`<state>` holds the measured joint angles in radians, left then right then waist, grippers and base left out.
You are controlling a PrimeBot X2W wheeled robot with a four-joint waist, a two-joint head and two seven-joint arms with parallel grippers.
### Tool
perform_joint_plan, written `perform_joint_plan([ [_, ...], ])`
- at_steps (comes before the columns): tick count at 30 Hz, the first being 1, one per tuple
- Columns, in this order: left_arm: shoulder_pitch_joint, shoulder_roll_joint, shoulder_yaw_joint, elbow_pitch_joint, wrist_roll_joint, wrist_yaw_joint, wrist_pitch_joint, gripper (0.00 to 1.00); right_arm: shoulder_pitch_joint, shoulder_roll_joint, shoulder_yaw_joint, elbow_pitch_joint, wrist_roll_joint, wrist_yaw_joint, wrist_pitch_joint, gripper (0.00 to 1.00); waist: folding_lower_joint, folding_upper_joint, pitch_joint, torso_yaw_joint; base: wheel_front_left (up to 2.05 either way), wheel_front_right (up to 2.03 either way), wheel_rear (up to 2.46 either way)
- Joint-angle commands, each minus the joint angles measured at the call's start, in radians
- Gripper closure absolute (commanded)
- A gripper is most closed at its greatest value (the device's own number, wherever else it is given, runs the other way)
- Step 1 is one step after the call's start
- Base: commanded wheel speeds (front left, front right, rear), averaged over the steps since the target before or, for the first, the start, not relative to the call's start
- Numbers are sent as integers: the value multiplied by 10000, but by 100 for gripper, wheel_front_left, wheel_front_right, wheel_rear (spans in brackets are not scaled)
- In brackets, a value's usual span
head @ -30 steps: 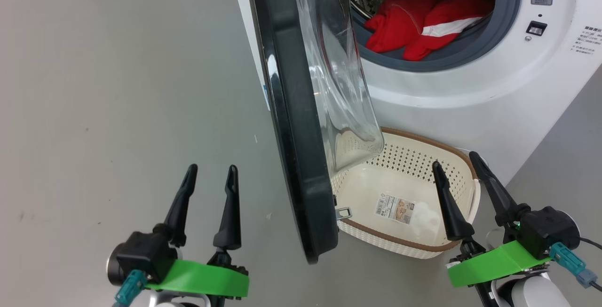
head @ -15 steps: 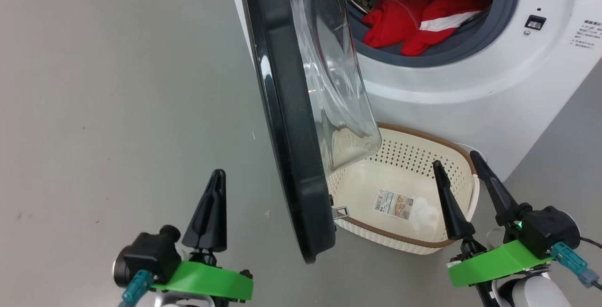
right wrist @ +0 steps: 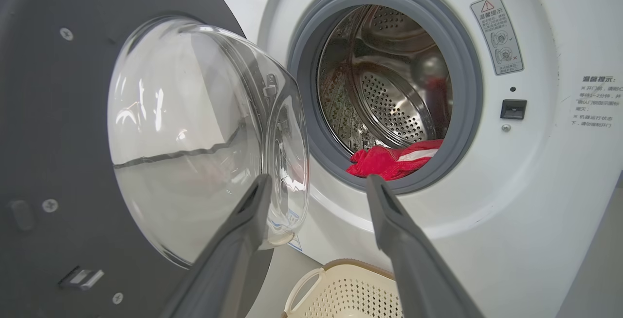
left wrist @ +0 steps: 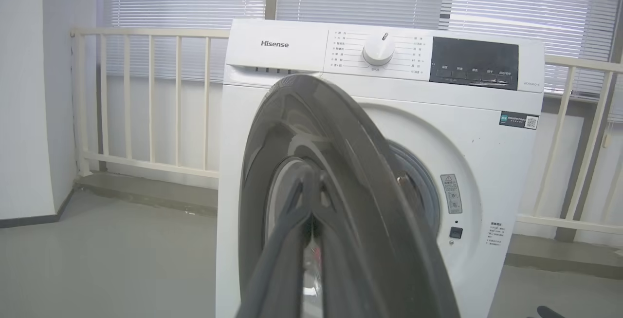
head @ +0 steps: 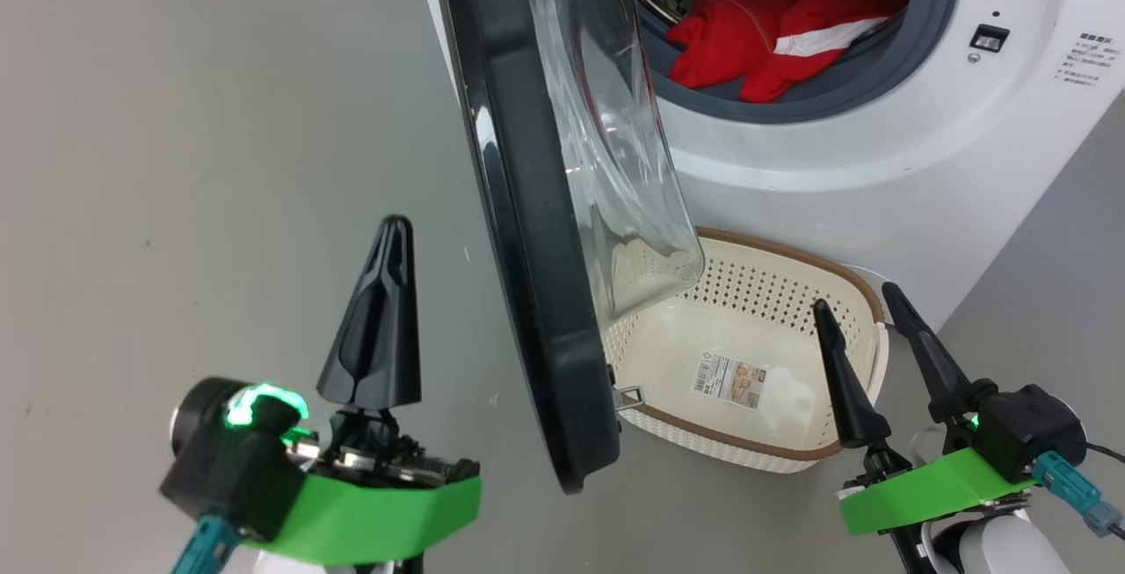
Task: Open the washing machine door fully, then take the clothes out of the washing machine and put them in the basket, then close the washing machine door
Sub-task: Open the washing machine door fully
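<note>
Washing machine door [head: 536,293] half-open — edge-on, running top-to-bottom, glass bulging right.

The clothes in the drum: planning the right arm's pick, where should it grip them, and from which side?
Probably the bunched red fold of the clothes nearest the gasket, entering straight from the front, right of the open washing machine door.
</note>
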<state>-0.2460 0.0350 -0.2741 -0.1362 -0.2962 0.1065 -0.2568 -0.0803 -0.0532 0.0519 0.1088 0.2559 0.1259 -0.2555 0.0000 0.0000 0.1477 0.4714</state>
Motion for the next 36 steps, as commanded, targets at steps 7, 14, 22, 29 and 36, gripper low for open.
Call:
perform_joint_plan([
  [7,-392,152,-328,-1634,358,57,-49,100,-217,30,267,-197,220,48,-63,0,0,0,-23,-135,0,0,0],
  [14,-405,152,-1069,-1883,324,-260,133,100,-237,30,288,-144,311,48,-63,0,0,0,6,-207,0,0,0],
  [22,-481,152,-2055,-1764,11,-596,1194,100,-384,30,394,-87,394,48,-63,0,0,0,18,-299,0,0,0],
  [29,-376,154,-2587,-1069,-354,-463,2231,100,-437,30,447,-43,451,48,-63,0,0,0,14,-434,0,0,0],
  [36,-332,161,-2545,-129,-508,-120,2782,100,-440,30,495,-49,472,48,-63,0,0,0,50,-628,0,0,0],
])
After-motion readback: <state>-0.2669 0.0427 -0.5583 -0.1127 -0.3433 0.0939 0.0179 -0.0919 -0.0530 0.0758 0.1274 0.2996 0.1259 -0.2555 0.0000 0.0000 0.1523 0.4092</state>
